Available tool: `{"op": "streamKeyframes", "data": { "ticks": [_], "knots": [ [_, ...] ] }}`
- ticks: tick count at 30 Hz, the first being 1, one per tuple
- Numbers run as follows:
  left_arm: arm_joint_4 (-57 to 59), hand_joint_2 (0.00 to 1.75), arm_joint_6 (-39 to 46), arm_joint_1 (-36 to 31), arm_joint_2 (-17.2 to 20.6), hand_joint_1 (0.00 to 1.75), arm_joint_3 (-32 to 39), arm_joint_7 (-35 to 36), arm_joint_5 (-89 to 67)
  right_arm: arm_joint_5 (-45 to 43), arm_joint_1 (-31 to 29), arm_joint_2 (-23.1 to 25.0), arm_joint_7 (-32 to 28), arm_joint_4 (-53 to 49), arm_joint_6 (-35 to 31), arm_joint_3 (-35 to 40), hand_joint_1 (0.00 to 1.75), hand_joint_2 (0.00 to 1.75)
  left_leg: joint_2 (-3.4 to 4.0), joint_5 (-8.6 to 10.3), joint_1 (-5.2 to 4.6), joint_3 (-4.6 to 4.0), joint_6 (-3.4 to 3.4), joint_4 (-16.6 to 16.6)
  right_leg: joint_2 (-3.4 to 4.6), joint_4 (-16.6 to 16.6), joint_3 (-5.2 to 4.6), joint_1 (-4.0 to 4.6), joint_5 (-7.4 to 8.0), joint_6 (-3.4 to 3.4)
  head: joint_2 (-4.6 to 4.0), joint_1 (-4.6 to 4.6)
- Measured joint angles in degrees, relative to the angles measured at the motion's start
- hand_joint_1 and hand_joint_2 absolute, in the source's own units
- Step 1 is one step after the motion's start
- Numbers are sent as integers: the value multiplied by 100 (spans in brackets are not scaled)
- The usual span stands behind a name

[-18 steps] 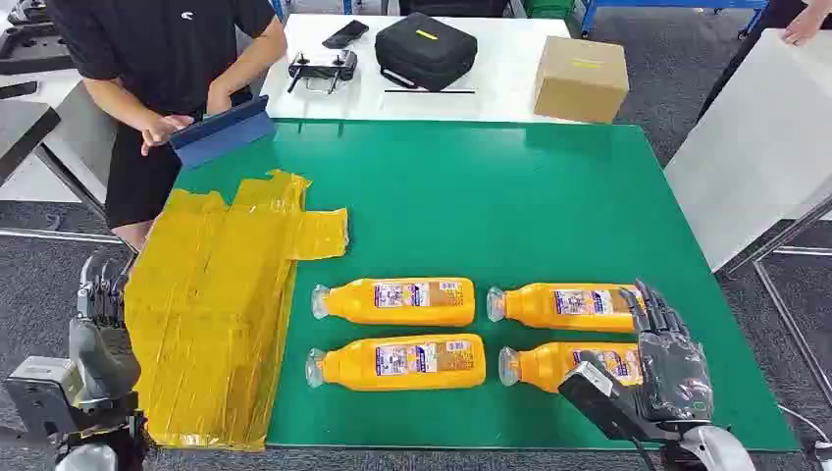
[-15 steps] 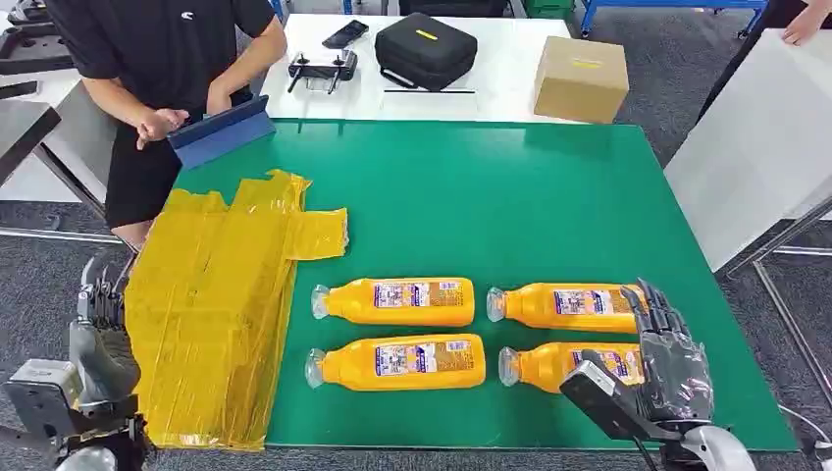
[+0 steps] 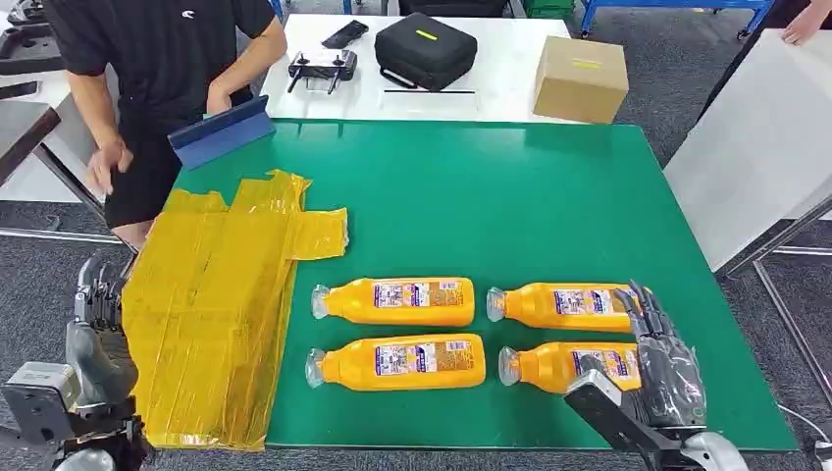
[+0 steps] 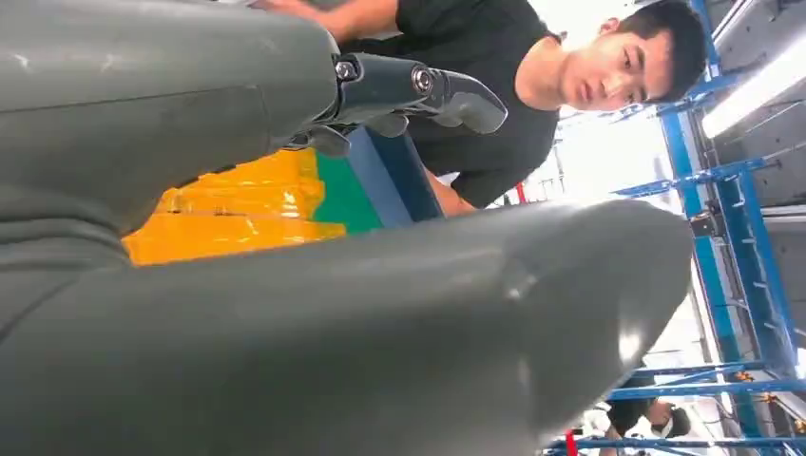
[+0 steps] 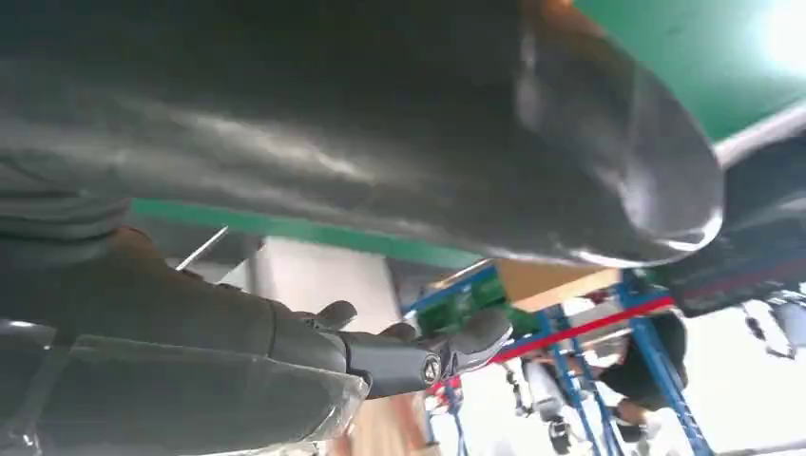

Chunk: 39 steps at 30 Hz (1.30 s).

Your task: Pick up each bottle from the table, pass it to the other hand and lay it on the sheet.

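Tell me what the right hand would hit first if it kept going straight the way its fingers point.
That can't be told: the right hand, over the near right bottle, points its fingers away from the robot, but its height above the bottles is unclear.

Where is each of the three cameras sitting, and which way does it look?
Head view: high on the robot, looking down on the green mat, four bottles and yellow sheet; left hand and right hand enter from below.
Left wrist view: behind the left hand, looking along its fingers toward a person.
Right wrist view: behind the right hand, at the mat's edge.
Shared: head and left wrist views both show sheet, mat and person.
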Motion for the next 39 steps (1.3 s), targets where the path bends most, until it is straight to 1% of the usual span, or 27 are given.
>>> {"op": "streamKeyframes", "data": {
  "ticks": [3,5,7,9,10,12,20,21,28,34,39],
  "knots": [
    [0,0,-91,6,0,0,-43,0,37,-610,29,57,-323,-83,65,6,0,0,0,0,0,0,0,0,0,0,-1,0,0,0,0,0],
    [2,0,-230,2,0,0,-149,13,68,-861,22,118,-472,-155,129,88,0,0,1,0,0,-1,0,0,0,0,0,0,0,0,0,0],
    [31,0,-365,-49,0,0,-317,88,103,-889,-24,164,-459,-190,175,281,0,0,1,0,0,0,0,0,0,0,-2,0,0,0,0,-2],
    [142,0,-464,-151,0,0,-527,232,39,-848,-129,186,-321,-190,223,503,0,0,-1,1,0,1,0,0,-1,0,-3,0,0,0,0,-2],
    [233,0,-472,-216,0,0,-635,306,-15,-832,-190,192,-273,-190,225,591,0,0,-1,1,0,3,1,0,-1,-1,-18,-1,0,0,0,2],
    [433,0,-472,-369,0,0,-789,424,-83,-795,-276,194,-190,-183,219,754,0,0,-1,2,0,3,1,0,-1,0,-5,0,1,0,0,0],
    [907,0,-452,-743,18,0,-1005,501,-190,-685,-304,131,-124,-170,162,1014,0,0,-2,4,-1,0,4,1,-2,1,5,1,4,2,0,0],
    [931,0,-452,-775,22,0,-1016,503,-199,-620,-305,105,-85,-166,140,1032,0,175,-1,4,-1,-1,3,1,-1,1,5,1,4,2,0,2],
    [1075,0,-396,-906,77,0,-1019,531,-194,-344,-239,-112,313,-120,131,1084,0,175,-1,2,-2,-1,2,1,-1,0,2,1,3,1,0,2],
    [1104,0,-216,-827,146,0,-866,474,-46,240,222,-354,693,-275,230,1071,0,175,-1,-1,-2,-2,1,1,-1,0,1,1,1,1,0,0],
    [1106,0,-177,-726,170,0,-697,431,9,568,496,-535,826,-402,238,958,0,175,0,-2,-1,-4,0,1,0,0,-2,1,0,1,0,0]
  ]
}}
